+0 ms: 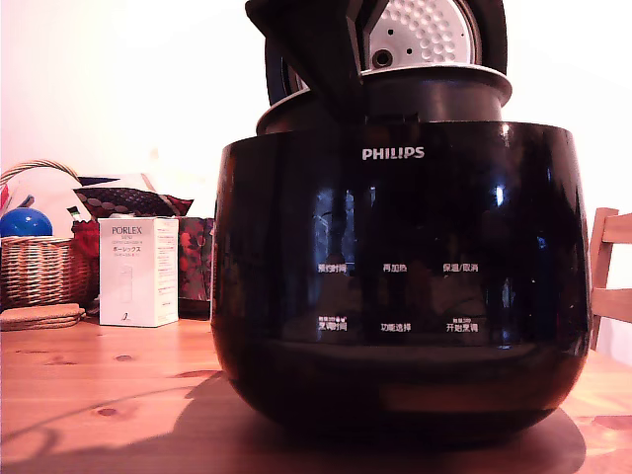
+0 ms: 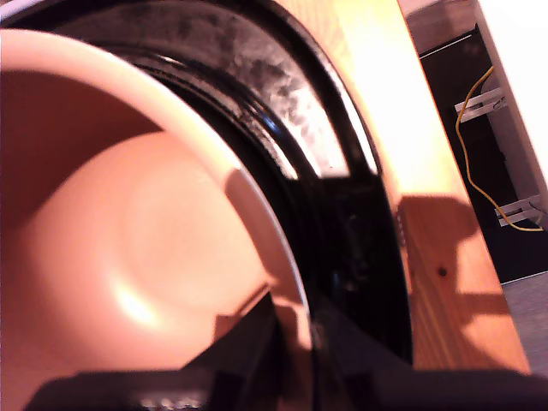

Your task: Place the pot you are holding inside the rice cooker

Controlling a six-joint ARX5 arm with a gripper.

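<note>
The rice cooker, glossy black with white PHILIPS lettering, fills the middle of the exterior view on the wooden table. Its lid stands open behind, showing the dimpled silver plate. The pot sits tilted in the cooker's top opening, its flared rim still above the body and lower toward the exterior view's left. My gripper comes down from above and is shut on the pot's rim. In the wrist view my gripper straddles the rim, with the pot's smooth inside on one side and the cooker's black rim on the other.
A white PORLEX box, a wicker basket holding a blue ball, and cork mats stand at the exterior view's left. A wooden chair is at its right. A yellow cable hangs beyond the table edge.
</note>
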